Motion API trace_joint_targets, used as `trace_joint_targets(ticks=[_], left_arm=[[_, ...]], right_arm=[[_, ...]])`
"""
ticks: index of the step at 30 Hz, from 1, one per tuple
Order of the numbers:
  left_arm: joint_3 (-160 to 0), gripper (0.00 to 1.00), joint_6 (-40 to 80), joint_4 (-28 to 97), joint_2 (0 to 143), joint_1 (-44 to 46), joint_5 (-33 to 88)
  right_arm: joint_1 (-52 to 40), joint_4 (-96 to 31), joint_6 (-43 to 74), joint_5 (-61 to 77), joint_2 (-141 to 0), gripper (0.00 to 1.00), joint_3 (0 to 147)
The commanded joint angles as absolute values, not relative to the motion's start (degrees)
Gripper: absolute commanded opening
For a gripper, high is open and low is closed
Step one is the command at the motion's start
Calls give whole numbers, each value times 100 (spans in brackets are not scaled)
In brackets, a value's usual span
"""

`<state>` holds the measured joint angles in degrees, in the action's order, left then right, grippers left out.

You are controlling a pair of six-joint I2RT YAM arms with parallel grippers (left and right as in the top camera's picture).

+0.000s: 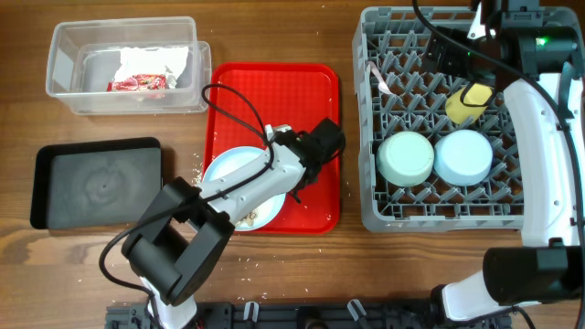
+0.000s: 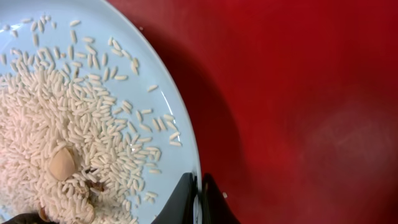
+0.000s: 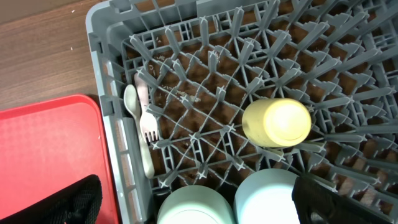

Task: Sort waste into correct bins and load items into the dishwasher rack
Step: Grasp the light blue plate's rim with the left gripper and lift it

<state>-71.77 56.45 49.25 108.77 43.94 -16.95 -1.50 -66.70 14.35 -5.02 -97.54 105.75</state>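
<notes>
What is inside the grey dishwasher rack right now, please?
A mint-green bowl and a light blue bowl, both upturned, a yellow-green cup and a white fork by the left wall. The right arm covers the rack's far corner; anything there is hidden.

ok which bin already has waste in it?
The clear tub, top left in the overhead view: it holds the white napkin and red wrapper. The black tray shows none.

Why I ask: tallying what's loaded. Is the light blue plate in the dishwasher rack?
No, the light blue plate lies on the red tray with rice and food scraps on it, outside the grey dishwasher rack.
</notes>
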Motion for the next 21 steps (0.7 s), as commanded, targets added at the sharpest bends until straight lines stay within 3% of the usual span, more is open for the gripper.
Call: trace_joint_targets(ticks=[1, 8, 21], left_arm=[[-7489, 4, 5719, 5234, 10949, 4416, -2027], [-8023, 4, 5520, 5992, 10945, 4390, -2261], [-8145, 4, 5264, 6270, 10508, 4158, -2589]], right_arm=[[-143, -6652, 1516, -596, -9804, 100, 10562], [-143, -6652, 1518, -596, -9804, 100, 10562], [-143, -6652, 1516, -596, -9804, 100, 10562]])
